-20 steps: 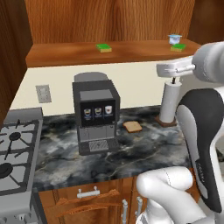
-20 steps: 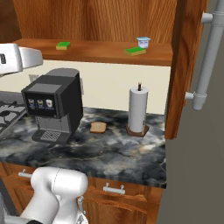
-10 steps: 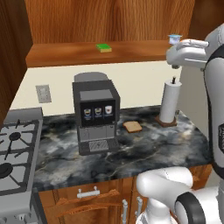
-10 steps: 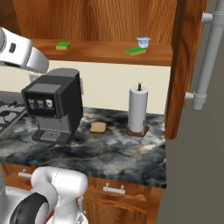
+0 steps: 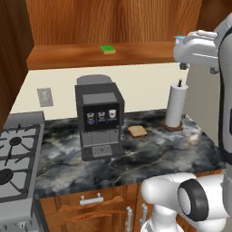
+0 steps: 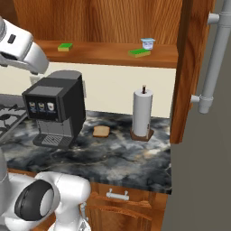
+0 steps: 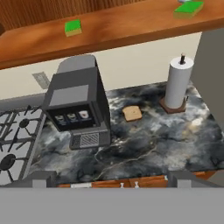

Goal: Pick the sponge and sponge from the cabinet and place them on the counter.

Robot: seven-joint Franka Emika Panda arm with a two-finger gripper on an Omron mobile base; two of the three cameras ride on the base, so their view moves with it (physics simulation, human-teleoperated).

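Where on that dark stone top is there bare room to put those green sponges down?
The counter lies bare in front of the bread slice and paper towel roll. The coffee machine crowds the stove side.

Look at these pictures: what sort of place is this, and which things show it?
A rendered home kitchen: a gas stove, a coffee machine on a marbled counter, and a wooden wall cabinet.

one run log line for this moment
stage: reach | gripper: open, empty | sponges: both on cabinet shelf | counter: no sponge yet
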